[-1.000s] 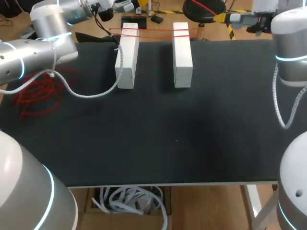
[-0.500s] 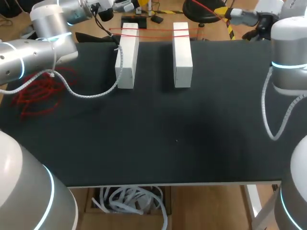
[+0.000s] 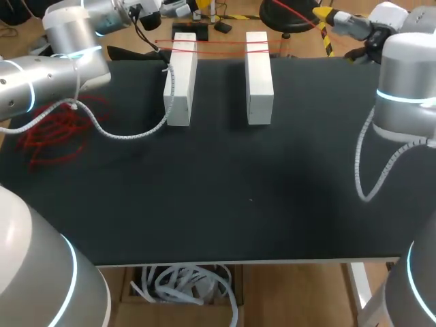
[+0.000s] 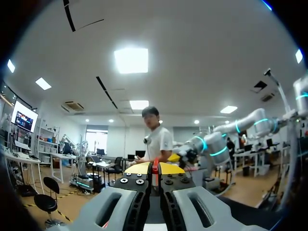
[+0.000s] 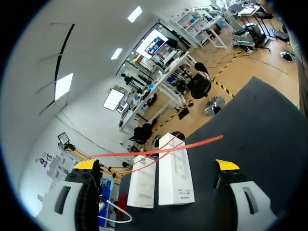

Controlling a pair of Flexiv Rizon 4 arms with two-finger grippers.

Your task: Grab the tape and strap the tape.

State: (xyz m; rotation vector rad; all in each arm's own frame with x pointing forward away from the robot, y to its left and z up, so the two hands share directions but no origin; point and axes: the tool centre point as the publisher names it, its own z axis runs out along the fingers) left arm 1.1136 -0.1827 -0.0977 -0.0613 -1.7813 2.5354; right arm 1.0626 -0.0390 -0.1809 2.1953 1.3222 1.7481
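Two white blocks (image 3: 180, 78) (image 3: 259, 76) stand side by side at the far middle of the black table. A thin red tape (image 3: 218, 42) runs across their far ends and rises toward the far right. My left gripper (image 3: 197, 5) is beyond the far edge behind the left block; in its wrist view it (image 4: 154, 168) is shut on the red tape (image 4: 155, 169). My right gripper (image 3: 327, 15) hovers past the far right edge. It (image 5: 156, 165) stands wide open, and the red tape (image 5: 159, 150) crosses ahead of it above both blocks (image 5: 174, 173).
A loose heap of red tape (image 3: 58, 129) lies at the table's left side. A coiled white cable (image 3: 129, 133) hangs from my left arm across the left block's near end. Another white cable (image 3: 375, 163) droops from my right arm. A small black object (image 3: 189, 30) sits behind the blocks.
My right arm has swung leftward, and its gripper has turned almost in place. The left arm, blocks and tape stay put.
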